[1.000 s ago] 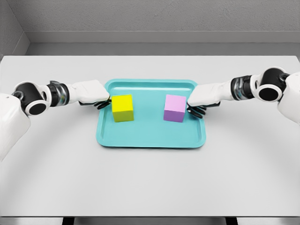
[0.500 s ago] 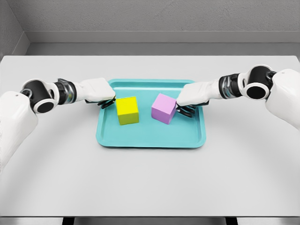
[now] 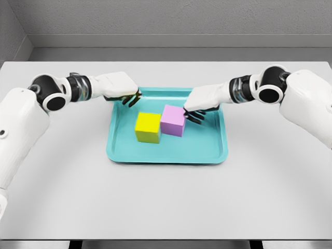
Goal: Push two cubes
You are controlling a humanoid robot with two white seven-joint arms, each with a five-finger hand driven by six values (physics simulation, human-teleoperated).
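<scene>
A yellow cube [image 3: 148,127] and a pink cube [image 3: 173,120] sit side by side, touching, in the middle of the teal tray [image 3: 207,153]. My left hand [image 3: 129,98] hovers over the tray's back left corner, apart from the yellow cube, fingers curled and holding nothing. Just right of the pink cube is my right hand [image 3: 193,115], its curled dark fingertips close to the cube's right face; I cannot tell whether they touch it.
The tray lies in the middle of a grey table [image 3: 166,197]. A grey wall runs along the back. Both white forearms reach in over the table from the sides.
Both cubes slid toward the tray's middle and now touch. The right hand followed the pink cube leftward. The left hand lifted back and away from the yellow cube.
</scene>
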